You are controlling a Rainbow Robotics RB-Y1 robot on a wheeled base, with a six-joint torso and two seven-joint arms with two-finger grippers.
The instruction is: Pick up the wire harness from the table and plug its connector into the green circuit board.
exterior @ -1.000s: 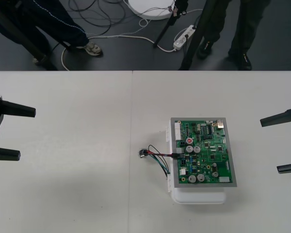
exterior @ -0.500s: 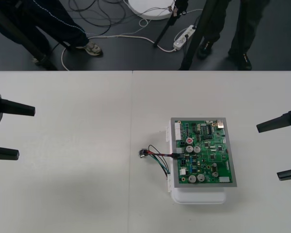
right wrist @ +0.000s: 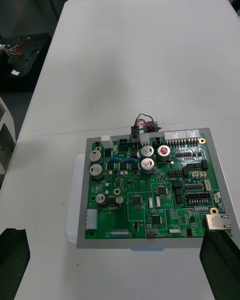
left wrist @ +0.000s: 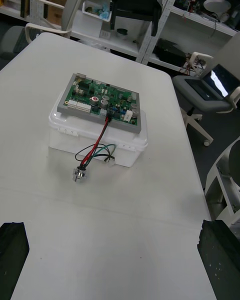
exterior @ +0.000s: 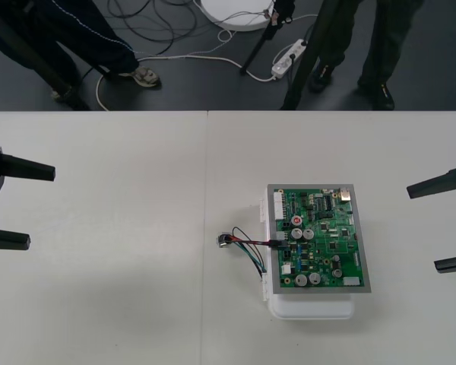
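Left gripper [exterior: 15, 205]: black two-finger tool at the table's left edge, well apart from the board. Released, with nothing between the fingers.
Left fingers [left wrist: 12, 252]: far apart in the wrist view, with bare table between them.
Right gripper [exterior: 423, 228]: black two-finger tool at the table's right edge, near the board but not touching it. Released and empty.
Right fingers [right wrist: 220, 260]: spread wide in the wrist view, with the board lying beyond them.
Green rectangular circuit board [exterior: 319, 237]: lies flat in a grey frame on the robot's right half of the table, capacitors and chips facing up.
White plastic base [exterior: 311, 308]: sits under the board, resting on the table.
Small harness of thin red, black and green wires [exterior: 251, 247]: hangs off the board edge that faces the left gripper.
Small black plug [left wrist: 107, 115]: seated in the connector row on that edge, with the wires rising up to it.
Round metal flanged socket [exterior: 225, 241]: hangs above the table just beside the base, touched by neither gripper.
Plain light table [exterior: 121, 304]: carries the base.
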